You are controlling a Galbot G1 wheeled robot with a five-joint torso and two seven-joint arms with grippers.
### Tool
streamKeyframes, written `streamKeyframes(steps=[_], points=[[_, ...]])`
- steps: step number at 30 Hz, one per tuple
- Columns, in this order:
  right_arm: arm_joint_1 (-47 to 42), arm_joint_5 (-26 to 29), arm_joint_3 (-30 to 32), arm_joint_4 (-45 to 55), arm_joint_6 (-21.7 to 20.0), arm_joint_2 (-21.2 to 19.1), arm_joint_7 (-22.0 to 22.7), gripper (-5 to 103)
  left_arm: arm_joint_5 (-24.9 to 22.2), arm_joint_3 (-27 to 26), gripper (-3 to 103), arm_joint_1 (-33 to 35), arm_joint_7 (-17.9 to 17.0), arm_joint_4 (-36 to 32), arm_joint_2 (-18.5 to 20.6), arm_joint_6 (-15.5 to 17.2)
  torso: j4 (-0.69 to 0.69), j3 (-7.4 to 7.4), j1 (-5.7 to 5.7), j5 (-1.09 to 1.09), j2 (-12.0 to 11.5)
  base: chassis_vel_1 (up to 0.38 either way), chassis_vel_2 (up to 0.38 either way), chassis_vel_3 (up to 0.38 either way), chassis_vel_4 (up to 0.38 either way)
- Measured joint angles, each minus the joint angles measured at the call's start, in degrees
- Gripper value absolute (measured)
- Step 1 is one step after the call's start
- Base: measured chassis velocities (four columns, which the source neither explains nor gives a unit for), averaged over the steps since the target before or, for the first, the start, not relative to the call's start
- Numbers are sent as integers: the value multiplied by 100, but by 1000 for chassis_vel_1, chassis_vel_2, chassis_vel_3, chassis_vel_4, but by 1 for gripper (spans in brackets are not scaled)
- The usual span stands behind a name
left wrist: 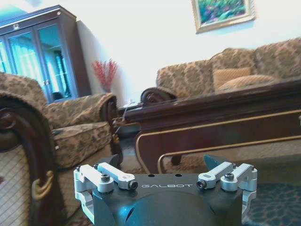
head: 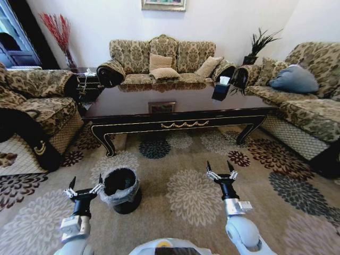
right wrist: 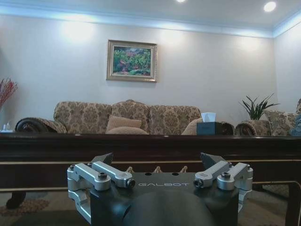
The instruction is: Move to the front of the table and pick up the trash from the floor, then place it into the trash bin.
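Head view: trash bin (head: 121, 189) just beside left gripper (head: 84, 187), fingers spread; right gripper (head: 221, 171) likewise, empty.

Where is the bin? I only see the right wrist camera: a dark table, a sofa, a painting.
Observer: The bin stands on the flowered carpet, in front of the table, toward the robot's left.
Operator: Is a gripper near it?
Observer: The left gripper hangs open close beside it; the right gripper, open too, is farther right.
Operator: Anything on the bin?
Observer: A crinkly clear liner covers its rim.
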Motion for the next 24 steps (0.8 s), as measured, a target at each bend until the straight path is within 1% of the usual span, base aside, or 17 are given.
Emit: streamKeyframes(steps=[1,4,5,6,8,12,24], points=[[-17,17,34,23,37,-16,-25,100,-2,-34,100,-15,104,20,-14,-139,0,0,0,1,0,0,0,0,0],[-103,46,102,111,160,-24,-160,100,-40,-71,100,-8,226,31,-34,-312,0,0,0,0,0,0,0,0,0],[-103,46,102,111,160,-24,-160,100,-40,-71,100,-8,226,31,-34,-312,0,0,0,0,0,0,0,0,0],[-179,51,116,200,231,12,-237,100,-88,-77,100,7,286,39,-50,-403,0,0,0,0,0,0,0,0,0],[-264,81,132,284,280,80,-366,100,-112,-81,100,28,331,62,-66,-444,-1,0,0,0,0,0,0,0,0],[-304,104,141,325,301,120,-453,100,-130,-83,100,41,347,78,-74,-452,0,0,0,0,0,0,0,0,0],[-295,116,137,321,300,121,-454,100,-142,-84,100,42,344,81,-72,-433,0,0,0,0,0,0,0,0,0]])
